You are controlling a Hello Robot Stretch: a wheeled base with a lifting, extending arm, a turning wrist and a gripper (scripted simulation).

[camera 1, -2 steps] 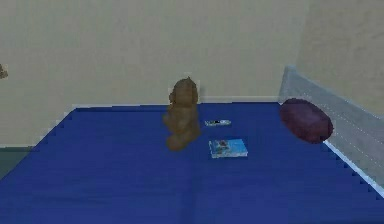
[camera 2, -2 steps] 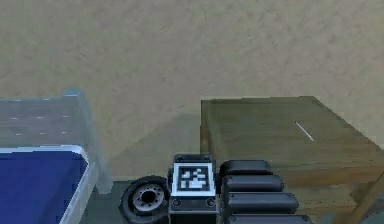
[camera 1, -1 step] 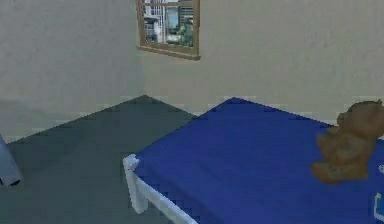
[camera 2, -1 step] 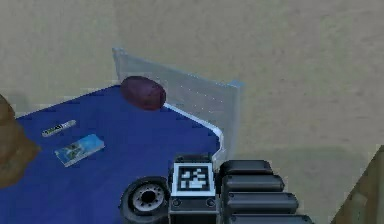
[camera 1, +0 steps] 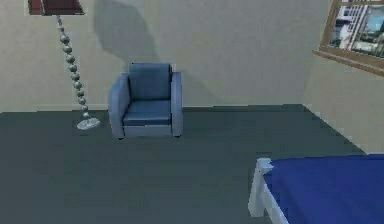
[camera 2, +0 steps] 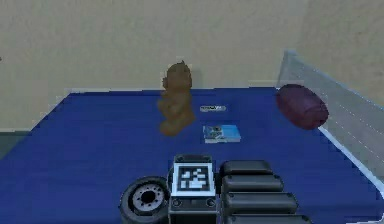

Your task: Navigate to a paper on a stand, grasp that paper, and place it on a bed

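A bed with a deep blue cover (camera 2: 90,140) spreads across the arm side view, and its corner with a white frame (camera 1: 322,190) shows at the forward view's bottom right. On the cover lies a small flat light-blue thing (camera 2: 221,131), perhaps the paper. The arm's dark bar rises from the bottom edge, with a white marked square (camera 2: 195,178) at its end. Left of that square sits the gripper's (camera 2: 147,198) round dark body, low over the bed's near edge. Its far end is unclear, so I cannot tell whether it holds anything.
A brown teddy bear (camera 2: 177,97) sits mid-bed, with a small light grey flat thing (camera 2: 211,107) beside it. A maroon rounded cushion (camera 2: 303,104) lies by the white headboard (camera 2: 335,90). Ahead stand a blue armchair (camera 1: 147,100), a floor lamp (camera 1: 72,70) and a window (camera 1: 355,30); dark open floor (camera 1: 150,175) lies between.
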